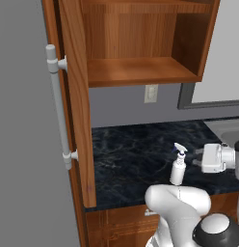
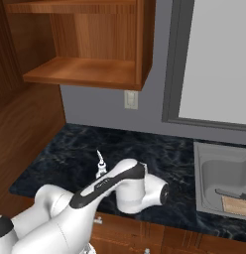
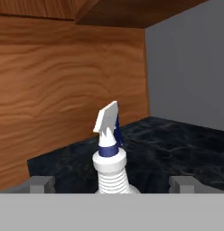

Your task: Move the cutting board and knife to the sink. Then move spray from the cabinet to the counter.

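White spray (image 3: 111, 155), blue-collared nozzle, upright on black bench (image 1: 131, 154), just ahead of wide-spread fingers (image 3: 40, 184), untouched. Right base view adds cutting board (image 2: 238, 205), knife (image 2: 233, 195) in sink (image 2: 207, 168).

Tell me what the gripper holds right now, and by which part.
Nothing is held. The gripper is open, its fingertips standing apart, just short of the spray, which stands upright on the counter.

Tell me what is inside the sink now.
In the sink lie the cutting board and the knife, at the frame's edge. The rest of the board is cut off.
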Controlling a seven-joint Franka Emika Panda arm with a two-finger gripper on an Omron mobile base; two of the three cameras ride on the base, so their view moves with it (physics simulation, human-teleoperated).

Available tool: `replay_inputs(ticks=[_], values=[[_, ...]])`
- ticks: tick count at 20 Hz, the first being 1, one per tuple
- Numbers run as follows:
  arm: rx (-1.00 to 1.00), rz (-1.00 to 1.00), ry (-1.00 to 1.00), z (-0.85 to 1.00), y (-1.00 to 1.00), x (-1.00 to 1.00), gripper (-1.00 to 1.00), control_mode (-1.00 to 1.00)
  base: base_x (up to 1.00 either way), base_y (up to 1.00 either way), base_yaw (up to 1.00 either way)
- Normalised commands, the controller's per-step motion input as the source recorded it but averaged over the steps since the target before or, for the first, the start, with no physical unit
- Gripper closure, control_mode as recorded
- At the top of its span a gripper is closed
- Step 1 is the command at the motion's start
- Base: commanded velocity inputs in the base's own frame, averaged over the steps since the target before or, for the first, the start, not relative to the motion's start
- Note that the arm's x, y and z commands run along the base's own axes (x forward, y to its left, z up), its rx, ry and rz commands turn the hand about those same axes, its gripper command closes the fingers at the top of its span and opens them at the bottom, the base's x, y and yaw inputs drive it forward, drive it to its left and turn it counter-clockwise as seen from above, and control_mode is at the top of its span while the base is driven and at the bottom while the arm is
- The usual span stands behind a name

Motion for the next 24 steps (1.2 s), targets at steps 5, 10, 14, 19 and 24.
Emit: replay_inputs(ticks=[5, 10, 14, 19, 24], values=[[-0.09, -0.13, 0.21, 0.27, -0.02, -0.22, -1.00, -1.00, 0.00, 0.00, 0.00], [-0.15, -0.12, 0.17, 0.26, 0.00, -0.25, -1.00, -1.00, 0.00, 0.00, 0.00], [-0.18, -0.11, 0.12, 0.24, 0.00, -0.28, -1.00, -1.00, 0.00, 0.00, 0.00], [-0.13, -0.11, 0.08, 0.18, 0.04, -0.30, -1.00, -1.00, 0.00, 0.00, 0.00], [-0.04, -0.17, 0.09, 0.18, 0.06, -0.31, -1.00, -1.00, 0.00, 0.00, 0.00]])
